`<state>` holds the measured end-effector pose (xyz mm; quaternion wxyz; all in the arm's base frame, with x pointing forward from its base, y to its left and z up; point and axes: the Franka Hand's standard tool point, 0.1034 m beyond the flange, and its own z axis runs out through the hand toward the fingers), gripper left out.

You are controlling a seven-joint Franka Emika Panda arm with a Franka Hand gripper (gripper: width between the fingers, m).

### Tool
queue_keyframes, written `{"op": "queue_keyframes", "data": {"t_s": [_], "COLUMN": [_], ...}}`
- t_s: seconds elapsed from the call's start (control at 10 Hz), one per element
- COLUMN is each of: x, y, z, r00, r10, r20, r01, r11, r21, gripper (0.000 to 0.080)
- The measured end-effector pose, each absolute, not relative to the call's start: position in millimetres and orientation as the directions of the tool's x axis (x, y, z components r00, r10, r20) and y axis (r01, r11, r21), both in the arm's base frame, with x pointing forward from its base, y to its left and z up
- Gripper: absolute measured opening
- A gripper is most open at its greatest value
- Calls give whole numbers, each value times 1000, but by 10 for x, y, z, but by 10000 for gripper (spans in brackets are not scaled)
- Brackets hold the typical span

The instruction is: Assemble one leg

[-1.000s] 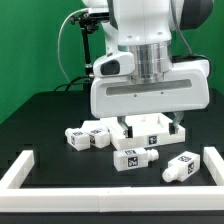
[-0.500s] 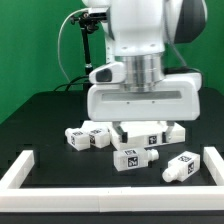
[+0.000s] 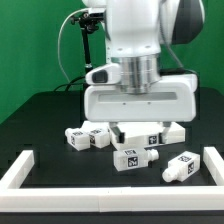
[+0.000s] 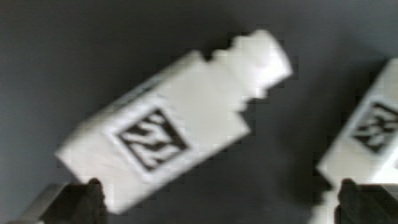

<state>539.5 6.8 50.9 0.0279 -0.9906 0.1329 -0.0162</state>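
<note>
Several white legs with black-and-white tags lie on the black table: two side by side point(image 3: 88, 136), one nearer the front point(image 3: 132, 158) and one towards the exterior view's right point(image 3: 180, 166). My gripper point(image 3: 143, 118) hangs above the table behind them, just over the flat white square panel point(image 3: 150, 130). In the wrist view one leg point(image 4: 178, 115) lies slantwise below the gripper point(image 4: 222, 205), and a second leg point(image 4: 374, 125) shows at the picture's edge. The dark fingertips point(image 4: 80, 200) stand wide apart and hold nothing.
A low white frame borders the table, with pieces at the exterior view's left point(image 3: 20, 170) and right point(image 3: 212, 165). A black stand with cables point(image 3: 88, 50) rises at the back before a green backdrop.
The arm's hand has shifted a little towards the exterior view's left. The legs and the panel have not moved.
</note>
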Motion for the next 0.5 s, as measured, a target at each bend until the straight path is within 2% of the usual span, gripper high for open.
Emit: {"op": "queue_keyframes", "data": {"t_s": [0.2,0.5], "x": [5378,5355], "y": [-173,-199], "z": [477,308], "r00": [946,941], "r10": [-322,-336], "r20": [23,38], "r01": [-320,-333], "r11": [-945,-941], "r21": [-63,-61], "gripper": [650,650]}}
